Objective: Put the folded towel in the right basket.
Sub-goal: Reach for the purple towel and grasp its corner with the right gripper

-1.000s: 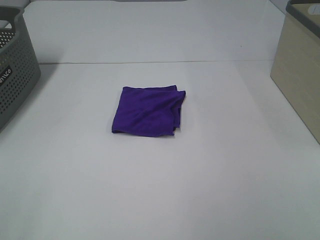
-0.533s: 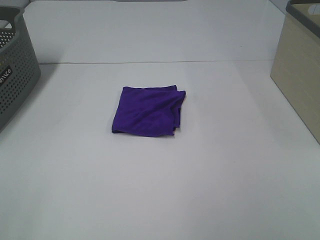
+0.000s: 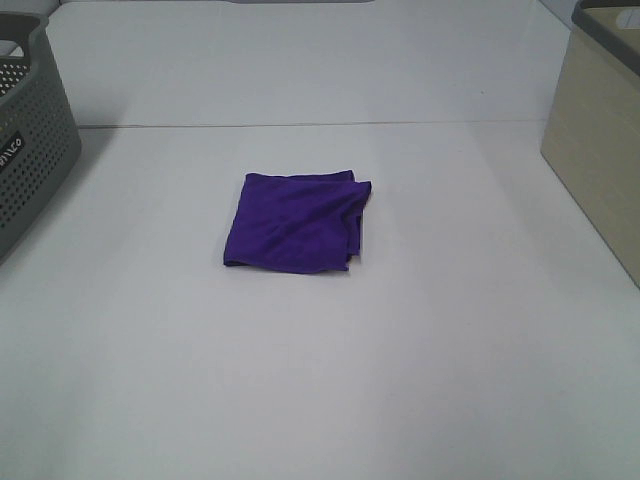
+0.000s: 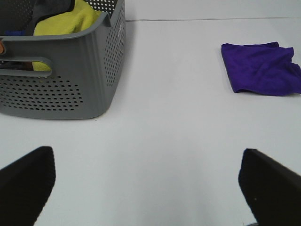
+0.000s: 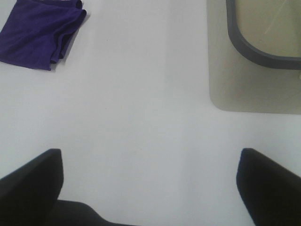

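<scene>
A folded purple towel (image 3: 297, 221) lies flat in the middle of the white table; it also shows in the left wrist view (image 4: 261, 68) and in the right wrist view (image 5: 41, 32). The right basket (image 3: 598, 125) is beige with a grey rim and stands at the table's right edge; the right wrist view shows its rim (image 5: 244, 44) and open inside. My left gripper (image 4: 148, 181) is open and empty, well short of the towel. My right gripper (image 5: 148, 181) is open and empty, between towel and basket. Neither gripper shows in the exterior view.
A grey perforated basket (image 3: 30, 140) stands at the table's left edge; the left wrist view shows it (image 4: 61, 80) holding a yellow cloth (image 4: 70, 21) and darker items. White table surface (image 3: 320, 360) surrounds the towel.
</scene>
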Robot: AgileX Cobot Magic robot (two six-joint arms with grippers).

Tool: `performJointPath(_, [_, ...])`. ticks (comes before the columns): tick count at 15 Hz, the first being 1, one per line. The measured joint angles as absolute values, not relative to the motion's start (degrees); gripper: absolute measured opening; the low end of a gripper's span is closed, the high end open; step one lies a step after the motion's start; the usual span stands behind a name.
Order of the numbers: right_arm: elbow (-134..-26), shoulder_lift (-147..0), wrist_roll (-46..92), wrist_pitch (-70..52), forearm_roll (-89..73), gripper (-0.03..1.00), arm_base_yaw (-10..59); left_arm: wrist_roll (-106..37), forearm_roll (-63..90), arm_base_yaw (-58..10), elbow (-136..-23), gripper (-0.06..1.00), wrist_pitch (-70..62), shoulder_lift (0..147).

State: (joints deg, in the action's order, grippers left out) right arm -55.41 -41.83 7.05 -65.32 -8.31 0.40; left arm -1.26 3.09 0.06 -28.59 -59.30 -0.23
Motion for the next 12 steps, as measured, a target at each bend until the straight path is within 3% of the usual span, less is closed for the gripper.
performJointPath(3, [-65.09, -56.09, 6.93, -68.41, -10.26, 0.96, 0.4, -1.26, 3.09, 0.06, -28.59, 0.99, -59.3, -0.23])
performJointPath(8, [-66.81, -74.08, 11.86, -59.53, -28.25, 0.96, 1.03, -1.26, 3.09, 0.06, -28.59, 0.99, -59.3, -0.23])
performJointPath(12, [-73.05, -96.54, 12.95, -49.56, -30.77, 0.96, 9.22, -1.26, 3.09, 0.06, -28.59, 0.99, -59.3, -0.23])
